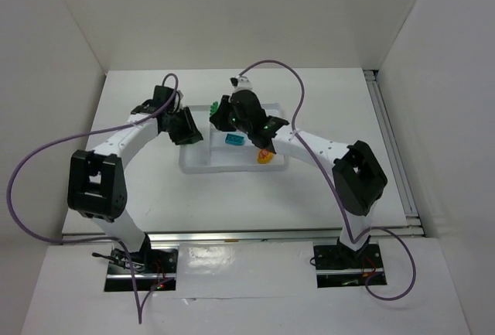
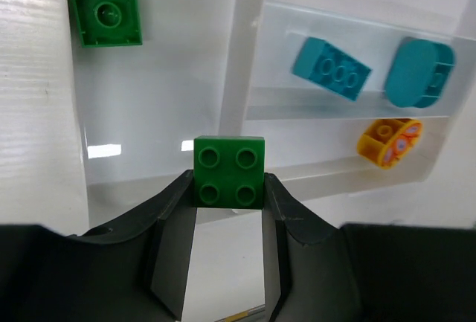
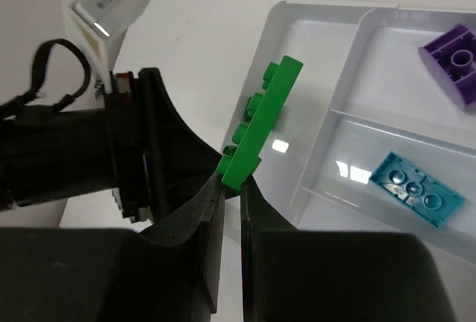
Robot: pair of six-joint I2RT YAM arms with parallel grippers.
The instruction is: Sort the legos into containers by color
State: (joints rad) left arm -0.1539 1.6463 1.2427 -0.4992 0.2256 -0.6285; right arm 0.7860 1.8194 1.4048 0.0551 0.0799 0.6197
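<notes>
The left arm (image 1: pixel 124 140) bends in from the left side, and the right arm (image 1: pixel 321 149) bends in from the right. Both point toward the middle, with their tips near each other. The left gripper (image 2: pixel 229 182) squeezes a square green block (image 2: pixel 229 167) between its two fingers. The right gripper (image 3: pixel 235 182) pinches a thin green plate (image 3: pixel 266 114) by its edge.

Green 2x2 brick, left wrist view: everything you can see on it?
The green 2x2 brick looks like glossy plastic: square, four round studs facing the wrist camera. The left pincer is shut on it, black fingers pressing two opposite sides. It sits level over the white tray, above the section where a green square piece lies. It does not touch the tray floor.
</notes>
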